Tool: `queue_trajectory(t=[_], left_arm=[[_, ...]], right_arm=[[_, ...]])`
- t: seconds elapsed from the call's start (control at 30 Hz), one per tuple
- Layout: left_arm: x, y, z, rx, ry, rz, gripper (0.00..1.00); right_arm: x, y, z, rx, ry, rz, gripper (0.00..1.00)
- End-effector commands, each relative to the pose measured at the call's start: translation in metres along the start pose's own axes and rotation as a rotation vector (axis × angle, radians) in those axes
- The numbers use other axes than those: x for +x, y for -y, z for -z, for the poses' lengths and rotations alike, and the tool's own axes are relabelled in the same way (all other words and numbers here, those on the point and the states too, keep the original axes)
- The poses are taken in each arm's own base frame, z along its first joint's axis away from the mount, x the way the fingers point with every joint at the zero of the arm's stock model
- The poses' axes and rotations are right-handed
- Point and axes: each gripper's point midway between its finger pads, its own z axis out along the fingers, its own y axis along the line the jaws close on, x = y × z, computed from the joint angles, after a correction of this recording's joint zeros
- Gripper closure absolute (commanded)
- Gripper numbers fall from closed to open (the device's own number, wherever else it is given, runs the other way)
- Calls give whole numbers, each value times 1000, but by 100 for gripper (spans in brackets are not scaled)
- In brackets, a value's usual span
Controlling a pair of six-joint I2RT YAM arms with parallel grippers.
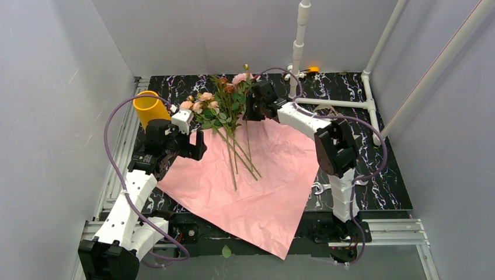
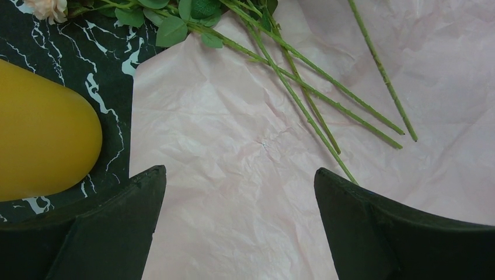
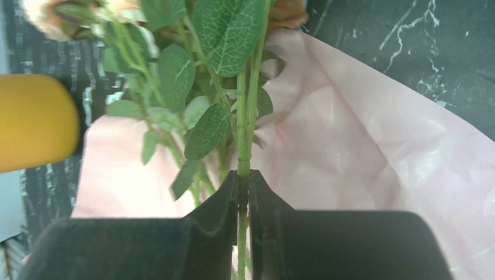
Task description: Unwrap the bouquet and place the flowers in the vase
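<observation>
The pink paper [image 1: 262,192] lies spread flat across the black marbled table [image 1: 379,181], and one corner hangs over the near edge between the two arm bases. The flowers [image 1: 225,105] lie on its far part. Their heads point toward the back and spill past the paper's far edge onto the table, while the bare stems fan toward the sheet's middle. The right hand [image 3: 244,181] is pinched tight on green stems just below the leaves, low over the paper's far edge. The left hand [image 2: 240,175] hangs with its fingers spread wide and nothing between them, above the paper's left edge and just beside the vase [image 1: 149,108]. The vase stands at the table's back-left corner, close to the grey left wall and near the outermost peach heads. White pipes [image 1: 299,41] rise just behind the right hand and run along the table's right side.
</observation>
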Motion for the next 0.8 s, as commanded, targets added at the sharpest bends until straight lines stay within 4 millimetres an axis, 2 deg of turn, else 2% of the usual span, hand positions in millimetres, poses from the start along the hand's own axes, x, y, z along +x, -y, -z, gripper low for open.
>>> queue_trajectory(t=[0.0,0.17,0.2,0.27,0.4,0.57,0.67,0.77], left_arm=[[-15,-3,7,-23,23,2,2],[-25,2,17,-8,11,18,2],[-33,6,21,5,17,23,2],[-40,18,29,61,12,39,2],[-69,47,49,192,82,76,2],[-108,88,78,408,181,105,2],[-129,106,90,522,251,164,2],[-146,116,94,598,322,223,2]], right_arm=[[-39,-35,43,-134,132,39,97],[-51,-43,76,-163,201,97,99],[-55,-46,85,-176,225,119,99],[-60,-56,109,-234,277,173,99],[-62,-86,158,-420,373,288,99],[-52,-118,220,-625,420,398,99],[-38,-136,248,-738,371,422,99],[-21,-154,270,-867,319,421,99]])
